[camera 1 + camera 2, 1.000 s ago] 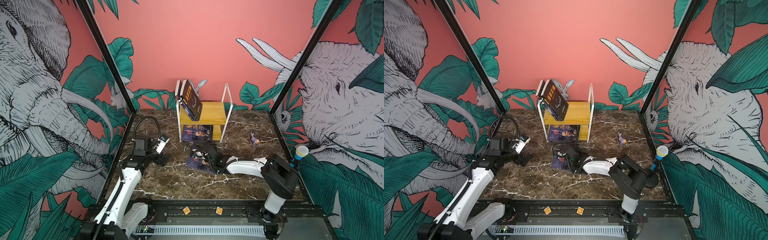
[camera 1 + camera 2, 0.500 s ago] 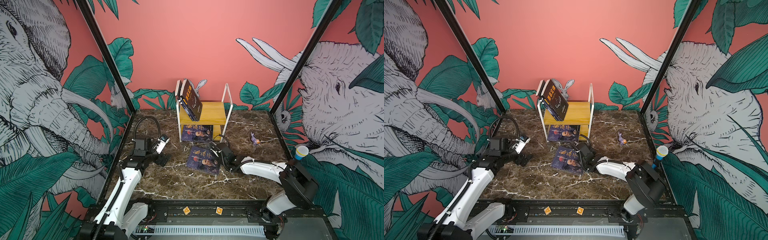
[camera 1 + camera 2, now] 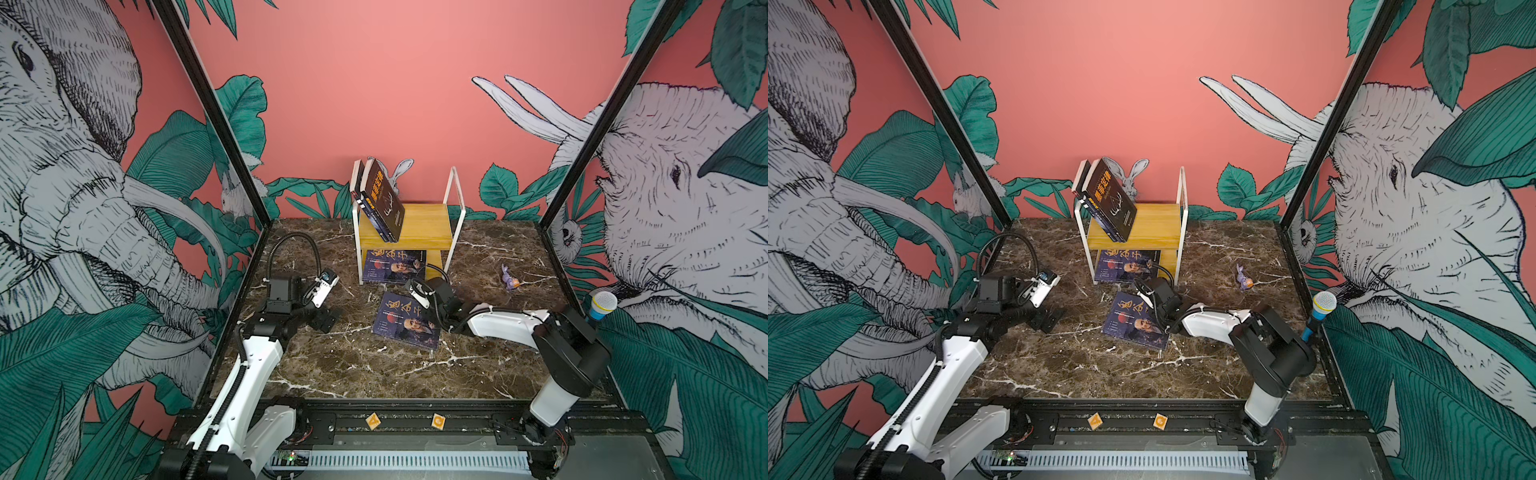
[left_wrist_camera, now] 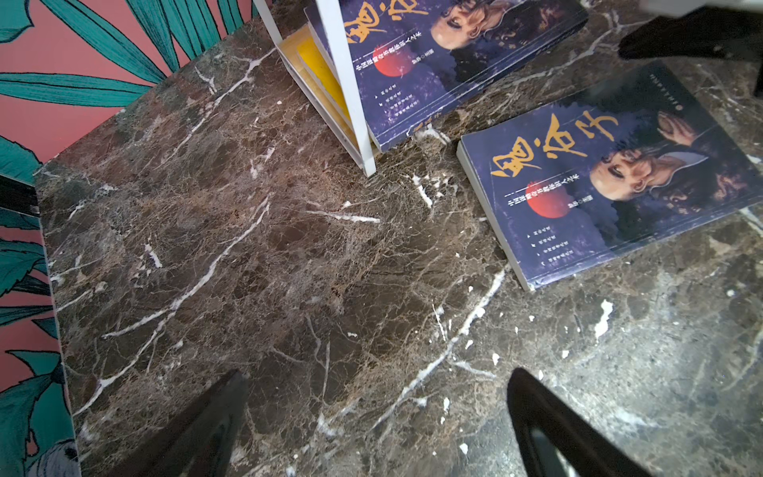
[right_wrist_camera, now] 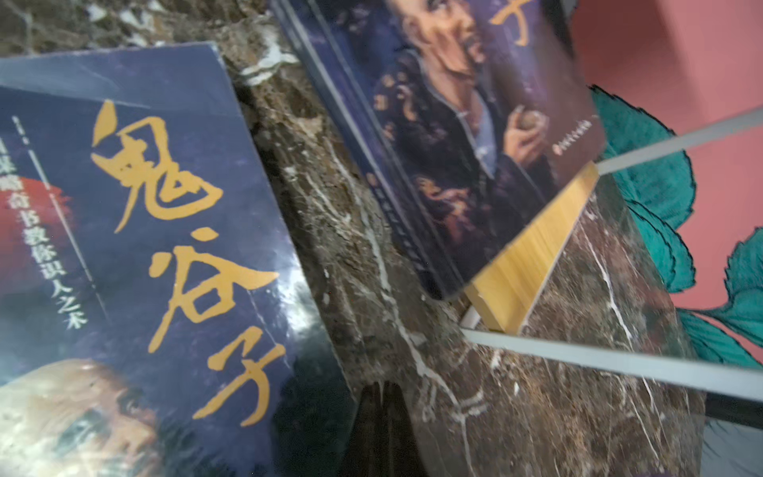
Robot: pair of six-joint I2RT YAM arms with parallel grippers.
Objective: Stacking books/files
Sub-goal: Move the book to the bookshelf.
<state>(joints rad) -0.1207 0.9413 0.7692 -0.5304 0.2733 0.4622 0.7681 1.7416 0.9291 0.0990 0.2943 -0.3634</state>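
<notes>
Navy book [image 3: 405, 322] flat on counter [image 3: 353, 374], just before yellow rack [image 3: 428, 224] | twin book [image 3: 392, 266] on rack's lower shelf | right hand [image 5: 382, 396] pressed together, gripping nothing, just beside navy book's edge | left hand [image 4: 376, 373] spread over counter, well apart

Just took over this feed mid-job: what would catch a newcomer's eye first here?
A navy book with gold lettering and a bearded man lies flat mid-table, the shut right gripper beside its edge. A matching book sits under the yellow shelf, and dark books lean tilted on top of it. The left gripper hangs open over bare marble.
</notes>
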